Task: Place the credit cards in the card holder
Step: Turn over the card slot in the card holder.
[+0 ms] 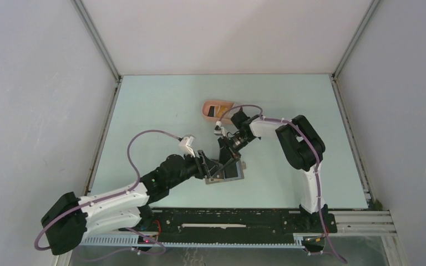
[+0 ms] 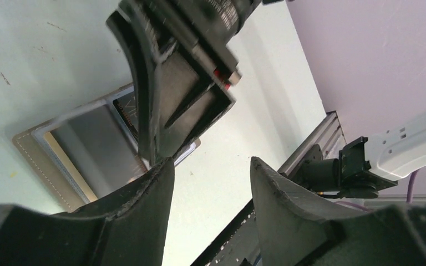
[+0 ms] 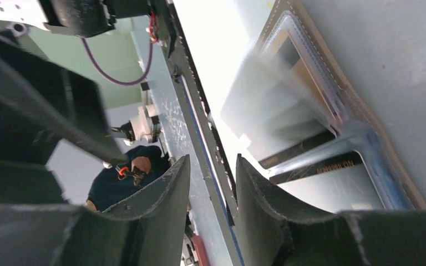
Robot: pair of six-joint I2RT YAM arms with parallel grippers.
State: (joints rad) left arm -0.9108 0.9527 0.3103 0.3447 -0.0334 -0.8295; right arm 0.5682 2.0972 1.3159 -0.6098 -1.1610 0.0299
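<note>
The grey card holder (image 1: pixel 228 177) lies open on the table near the front. It shows in the left wrist view (image 2: pixel 44 147) and in the right wrist view (image 3: pixel 360 127). Cards sit in its pockets, among them a dark-striped card (image 3: pixel 310 166) and a yellow-edged one (image 2: pixel 69 160). More cards (image 1: pixel 215 111) lie in the pink tray. My left gripper (image 1: pixel 206 165) is open and empty at the holder's left edge (image 2: pixel 211 163). My right gripper (image 1: pixel 232 159) hangs just above the holder, jaws a little apart with nothing between them (image 3: pixel 212 160).
A salmon-pink oval tray (image 1: pixel 206 105) stands behind the grippers, mid-table. The black rail of the table's front edge (image 1: pixel 227 219) runs close to the holder. The two grippers are nearly touching over the holder.
</note>
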